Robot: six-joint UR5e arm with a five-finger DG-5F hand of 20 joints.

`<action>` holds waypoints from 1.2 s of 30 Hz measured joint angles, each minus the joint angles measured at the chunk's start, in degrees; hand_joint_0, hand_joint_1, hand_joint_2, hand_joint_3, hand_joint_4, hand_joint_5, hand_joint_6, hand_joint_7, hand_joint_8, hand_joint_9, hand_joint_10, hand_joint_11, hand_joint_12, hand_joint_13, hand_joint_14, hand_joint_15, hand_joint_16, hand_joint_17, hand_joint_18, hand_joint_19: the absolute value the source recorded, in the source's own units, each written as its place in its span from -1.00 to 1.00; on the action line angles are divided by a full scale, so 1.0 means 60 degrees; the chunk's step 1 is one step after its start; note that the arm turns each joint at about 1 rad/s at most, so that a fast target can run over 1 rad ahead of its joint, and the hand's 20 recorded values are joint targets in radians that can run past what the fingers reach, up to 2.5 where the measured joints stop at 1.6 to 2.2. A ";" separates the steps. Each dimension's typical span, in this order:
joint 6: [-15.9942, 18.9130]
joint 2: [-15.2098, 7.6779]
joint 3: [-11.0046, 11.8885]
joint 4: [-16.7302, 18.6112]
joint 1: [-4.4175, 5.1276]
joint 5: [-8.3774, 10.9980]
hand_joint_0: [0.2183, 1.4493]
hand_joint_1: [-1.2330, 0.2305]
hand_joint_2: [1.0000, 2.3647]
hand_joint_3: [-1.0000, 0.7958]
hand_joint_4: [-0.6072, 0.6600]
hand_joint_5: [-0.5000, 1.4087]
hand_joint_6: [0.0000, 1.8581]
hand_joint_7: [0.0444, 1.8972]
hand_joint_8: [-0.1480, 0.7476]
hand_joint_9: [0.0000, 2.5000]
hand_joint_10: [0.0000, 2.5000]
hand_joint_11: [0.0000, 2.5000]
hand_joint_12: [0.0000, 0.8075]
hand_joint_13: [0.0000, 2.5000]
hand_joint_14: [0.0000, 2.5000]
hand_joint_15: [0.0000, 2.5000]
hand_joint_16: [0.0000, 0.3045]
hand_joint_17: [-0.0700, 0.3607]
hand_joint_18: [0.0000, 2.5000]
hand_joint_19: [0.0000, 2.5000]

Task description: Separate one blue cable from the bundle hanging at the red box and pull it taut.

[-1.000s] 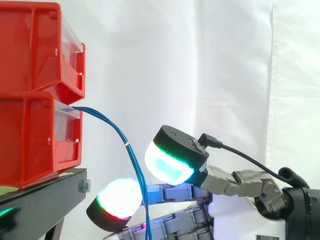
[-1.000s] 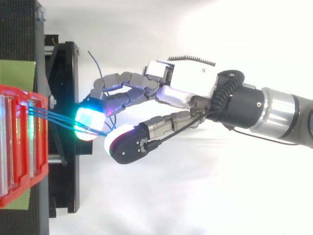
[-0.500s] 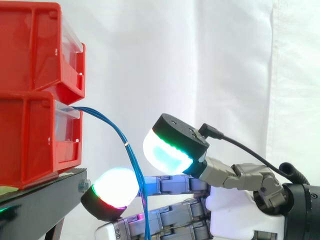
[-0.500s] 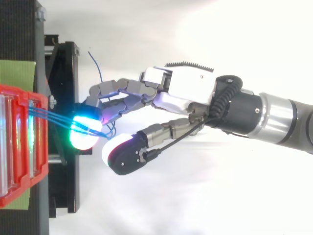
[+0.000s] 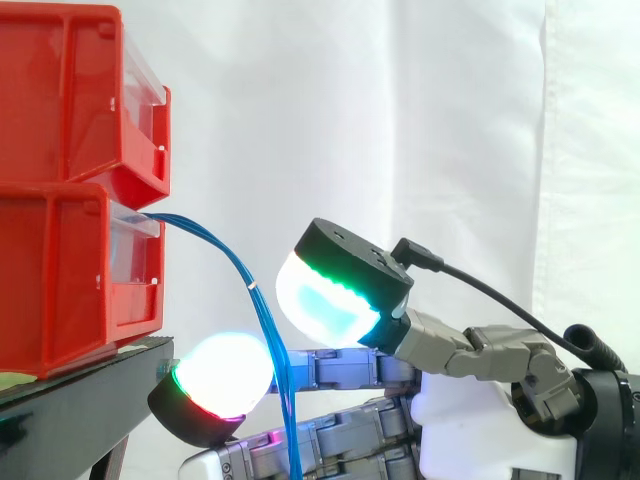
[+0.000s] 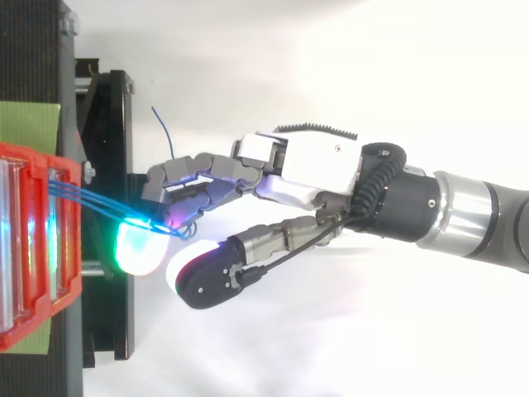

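Observation:
Several thin blue cables (image 5: 262, 310) leave the lower red bin (image 5: 70, 280) as a bundle, arch out and hang down past the black stand (image 5: 90, 400). From above, the cables (image 6: 91, 197) run from the red bin (image 6: 70, 248) to my fingers. My hand (image 6: 310, 165) reaches in from the right, open, with its fingers fairly straight. One glowing white-green fingertip (image 5: 222, 375) sits just left of the hanging strands and close to the stand's edge. The thumb pad (image 5: 320, 300) hovers to their right, apart from them. The strands pass down between fingertip and thumb, unpinched.
A second red bin (image 5: 70, 90) is stacked on the lower one. One loose blue cable end (image 6: 161, 124) sticks out above my fingers near the stand's frame (image 6: 107, 124). A white curtain (image 5: 400, 120) hangs behind, with free room to the right of the bins.
My hand has crept left toward the stand and, seen from above, shifted toward the near side. The lit fingertip now sits slightly higher and further left of the cables; the thumb followed left.

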 measured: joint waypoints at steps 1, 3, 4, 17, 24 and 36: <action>0.0004 -0.0002 0.0000 0.0005 0.0001 -0.0005 -0.34 0.00 -1.00 -0.42 0.34 -0.62 -0.46 0.17 -0.02 -0.40 -0.99 -0.76 -0.27 -0.46 -0.99 -0.83 -0.81 -0.37 -0.66 -0.86; 0.0017 -0.0003 0.0000 -0.0001 -0.0003 -0.0016 -0.34 0.02 -1.00 -0.42 0.35 -0.62 -0.46 0.17 -0.02 -0.40 -0.99 -0.76 -0.27 -0.46 -0.99 -0.83 -0.81 -0.37 -0.66 -0.86; 0.0025 -0.0003 -0.0001 -0.0007 -0.0011 -0.0025 -0.34 0.03 -1.00 -0.42 0.34 -0.62 -0.46 0.17 -0.01 -0.39 -0.99 -0.76 -0.26 -0.46 -0.99 -0.83 -0.81 -0.37 -0.66 -0.85; 0.0101 0.0005 0.0007 -0.0048 -0.0237 -0.0346 -0.36 -0.06 -1.00 -0.41 0.34 -0.62 -0.46 0.18 -0.01 -0.39 -0.99 -0.75 -0.26 -0.46 -0.99 -0.83 -0.81 -0.37 -0.66 -0.86; 0.0110 0.0008 0.0107 -0.0065 -0.0301 -0.0394 -0.35 -0.10 -1.00 -0.40 0.32 -0.62 -0.46 0.19 -0.01 -0.39 -0.99 -0.74 -0.27 -0.46 -0.99 -0.83 -0.81 -0.37 -0.65 -0.86; 0.0079 0.0008 0.0344 -0.0199 -0.0267 -0.0382 -0.30 -0.16 -0.98 -0.29 0.23 -0.61 -0.43 0.24 -0.01 -0.38 -0.99 -0.75 -0.27 -0.45 -0.99 -0.83 -0.81 -0.37 -0.64 -0.86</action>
